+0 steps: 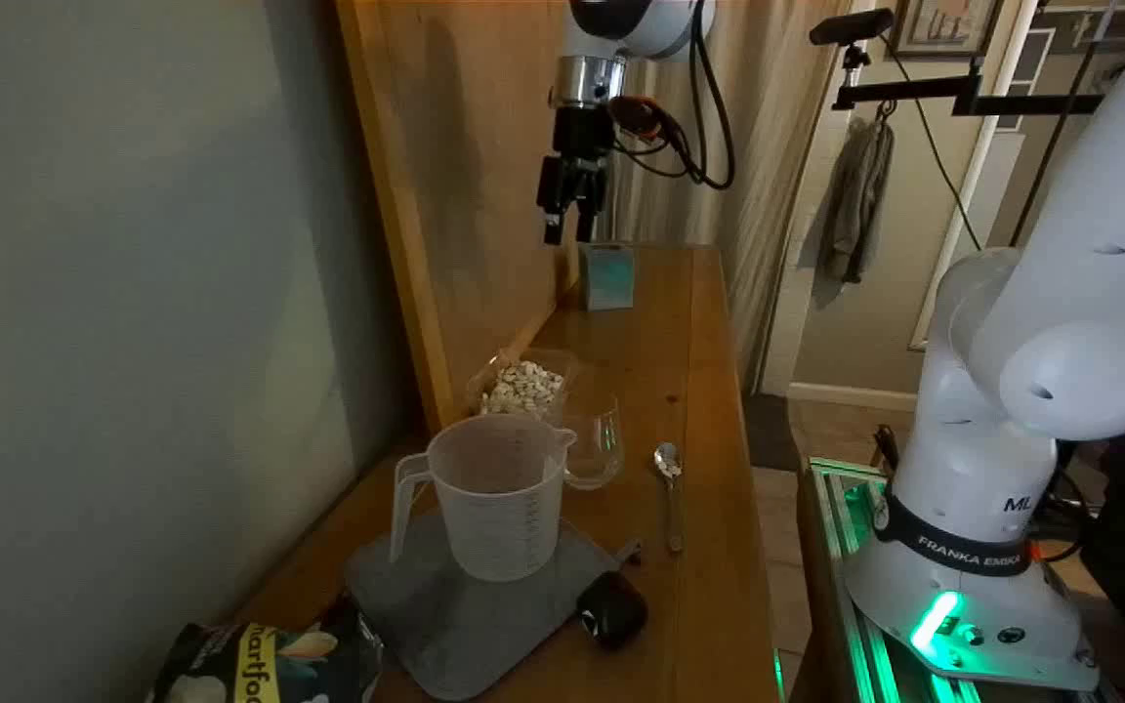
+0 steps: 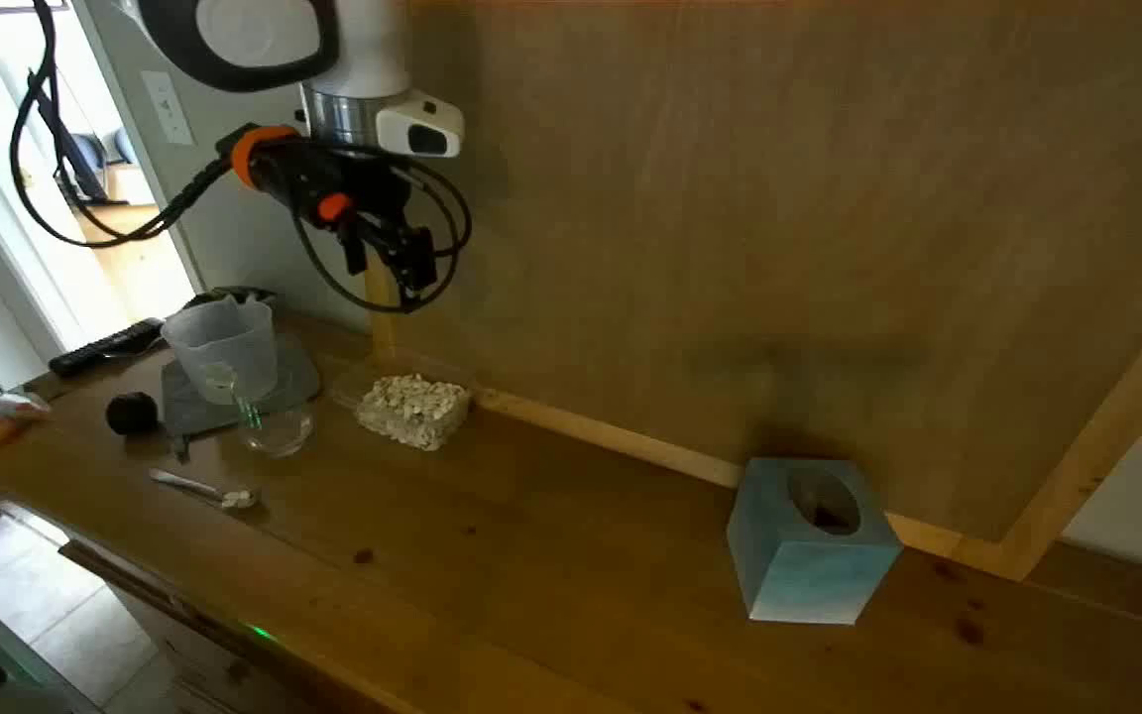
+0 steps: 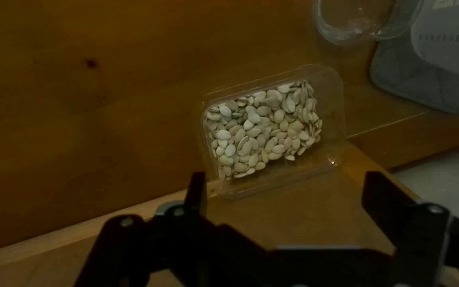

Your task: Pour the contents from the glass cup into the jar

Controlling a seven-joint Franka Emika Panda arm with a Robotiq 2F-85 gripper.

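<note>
The glass cup [image 1: 604, 447] stands on the wooden counter [image 1: 719, 596], just below and right of centre in an exterior view, partly hidden by the spout of the translucent pitcher [image 1: 496, 513]; the pitcher's scale marks are too small to read. A grey mat [image 1: 475, 640] lies under the pitcher. In the wrist view, a clear tub [image 3: 330, 109] of pale seeds [image 3: 263, 129] sits mid-frame. At upper centre, the gripper [image 1: 569, 232] hangs with its fingers wide apart, holding nothing. Lower left, a dark bag [image 1: 265, 664] shows "artfo" on yellow; lower right, the robot's base band [image 1: 958, 549] reads "FRANKA EMIKA", with "ML" above.
</note>
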